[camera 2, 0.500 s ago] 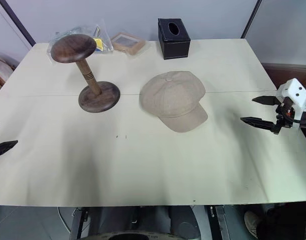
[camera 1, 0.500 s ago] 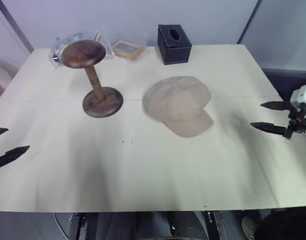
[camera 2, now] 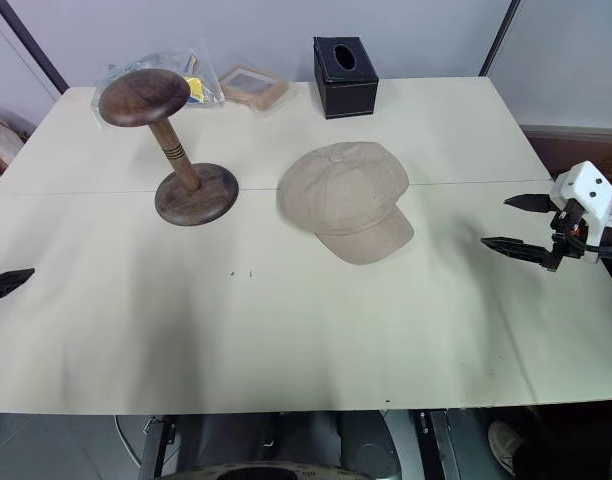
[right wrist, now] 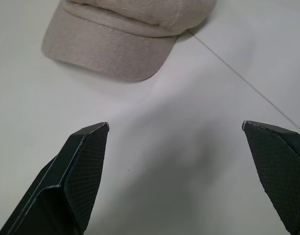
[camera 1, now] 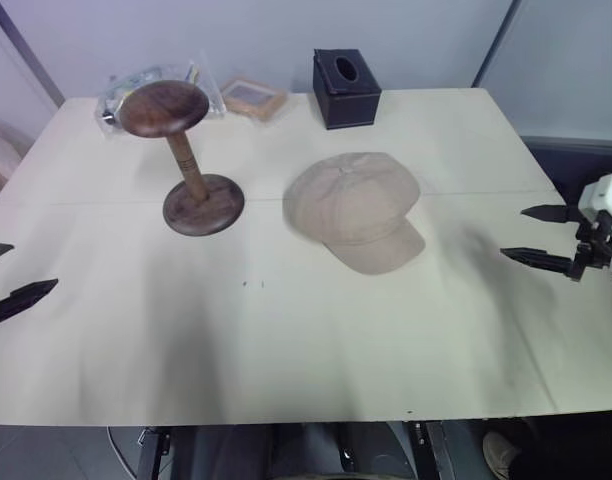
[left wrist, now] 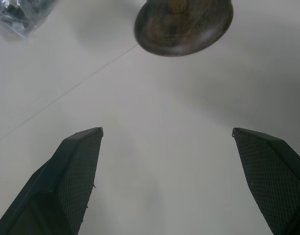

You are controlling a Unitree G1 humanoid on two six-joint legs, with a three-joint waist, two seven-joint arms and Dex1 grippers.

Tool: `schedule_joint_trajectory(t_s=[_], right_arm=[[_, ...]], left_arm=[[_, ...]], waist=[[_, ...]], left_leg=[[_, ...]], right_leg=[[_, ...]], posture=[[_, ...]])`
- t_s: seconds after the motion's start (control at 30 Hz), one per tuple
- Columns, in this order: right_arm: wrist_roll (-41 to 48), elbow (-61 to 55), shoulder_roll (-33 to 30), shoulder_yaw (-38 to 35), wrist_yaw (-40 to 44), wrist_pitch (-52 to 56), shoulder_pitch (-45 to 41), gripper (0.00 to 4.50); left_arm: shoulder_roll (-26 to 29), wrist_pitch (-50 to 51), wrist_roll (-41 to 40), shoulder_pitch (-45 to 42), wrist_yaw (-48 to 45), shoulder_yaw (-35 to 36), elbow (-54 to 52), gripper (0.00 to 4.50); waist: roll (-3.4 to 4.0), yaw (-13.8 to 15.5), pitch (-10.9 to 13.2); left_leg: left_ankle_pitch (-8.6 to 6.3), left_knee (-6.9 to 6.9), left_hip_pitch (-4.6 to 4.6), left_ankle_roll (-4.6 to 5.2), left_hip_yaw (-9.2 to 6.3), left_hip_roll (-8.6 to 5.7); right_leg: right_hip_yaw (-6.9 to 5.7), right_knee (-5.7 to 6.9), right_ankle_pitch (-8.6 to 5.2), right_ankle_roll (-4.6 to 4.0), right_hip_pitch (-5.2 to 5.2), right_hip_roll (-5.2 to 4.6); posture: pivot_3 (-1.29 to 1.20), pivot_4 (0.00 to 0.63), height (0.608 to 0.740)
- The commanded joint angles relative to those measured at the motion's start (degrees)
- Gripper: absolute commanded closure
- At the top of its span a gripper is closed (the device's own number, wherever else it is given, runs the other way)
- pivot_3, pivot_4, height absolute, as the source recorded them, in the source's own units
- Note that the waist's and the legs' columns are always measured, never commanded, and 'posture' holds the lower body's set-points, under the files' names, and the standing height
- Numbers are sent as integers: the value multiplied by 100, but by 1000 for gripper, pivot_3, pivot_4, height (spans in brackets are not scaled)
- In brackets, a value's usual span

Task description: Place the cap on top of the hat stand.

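Observation:
The beige cap point(camera 1: 354, 207) lies flat near the middle of the table, its brim point(right wrist: 111, 51) toward the front right. To its left the dark wooden hat stand point(camera 1: 186, 150) stands upright with a bare domed top. My right gripper point(camera 1: 526, 235) hovers open at the table's right edge, well right of the cap, with nothing between its fingers. Over at the left edge my left gripper point(camera 1: 11, 275) is open and empty too, in front of and left of the stand, whose base point(left wrist: 184, 27) shows in the left wrist view.
A black cube tissue box point(camera 1: 346, 88) sits at the back middle of the cream table point(camera 1: 286, 340). A small picture frame point(camera 1: 252, 97) and a clear plastic bag point(camera 1: 136, 85) lie at the back left, behind the stand.
Both grippers stay open at the table's sides; the left one sits slightly further back. Cap and stand have not moved.

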Motion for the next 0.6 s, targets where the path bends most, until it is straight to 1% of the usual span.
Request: schedule_joint_trajectory(t_s=[0.03, 0.13, 0.23, 0.3, 0.37, 0.4, 0.5, 0.6], right_arm=[[-138, -223, 28, -173, -411, -325, -80, 0], [-463, -701, 104, -203, -983, -750, 129, 0], [-815, -1406, 189, -265, -1417, -1376, 611, 0], [-1411, -1808, 216, -273, -1867, -2322, 1072, 0], [-2109, -2065, 286, -263, -2412, -3305, 1496, 0], [-2340, -2165, 355, -267, -2667, -3544, 1649, 0], [-2983, -2398, 650, -229, -3449, -3911, 2017, 0], [-3767, -2496, 915, 25, -4106, -4146, 2258, 0]], left_arm=[[328, 452, -499, -497, -169, -124, -106, 57], [643, 1121, -1133, -1260, -316, -426, -270, 57], [908, 1712, -1718, -1812, -611, -799, -489, 57], [1018, 2006, -2088, -2220, -800, -1161, -586, 57], [1071, 2127, -2273, -2593, -952, -1550, -642, 57], [1092, 2170, -2315, -2719, -1021, -1694, -672, 57], [1157, 2143, -2337, -2966, -1273, -2072, -851, 57], [1173, 2223, -2458, -3263, -1444, -2360, -1025, 57]], waist=[[-1, 5, 0], [-2, 33, 1], [-1, 16, 1], [3, 4, -1], [3, 4, 0], [3, -4, 0], [-2, -71, 1], [-4, -126, 2]], left_leg=[[0, 1, 0, 0, 0, 0], [0, 11, -2, 0, -4, -1], [0, 15, -4, 0, -5, -5], [0, 14, -4, 0, -3, -5], [0, 13, -4, 0, -1, -6], [0, 14, -4, 0, 3, -5], [1, 21, -2, -2, 21, -6], [3, 28, 2, -4, 25, -10]], right_leg=[[0, 3, 0, 0, 0, 0], [-4, 10, 1, 2, 1, 3], [-7, 13, 1, 5, 2, 9], [-5, 13, -1, 10, 1, 11], [-4, 21, -3, 13, -3, 14], [-4, 25, -4, 14, -4, 18], [-1, 39, -4, 13, -5, 21], [1, 49, -5, 13, -3, 22]], posture=[[0, 150, 740], [0, 150, 740], [0, 150, 740], [0, 150, 740], [0, 150, 740], [0, 150, 740], [0, 150, 740], [0, 150, 740]])
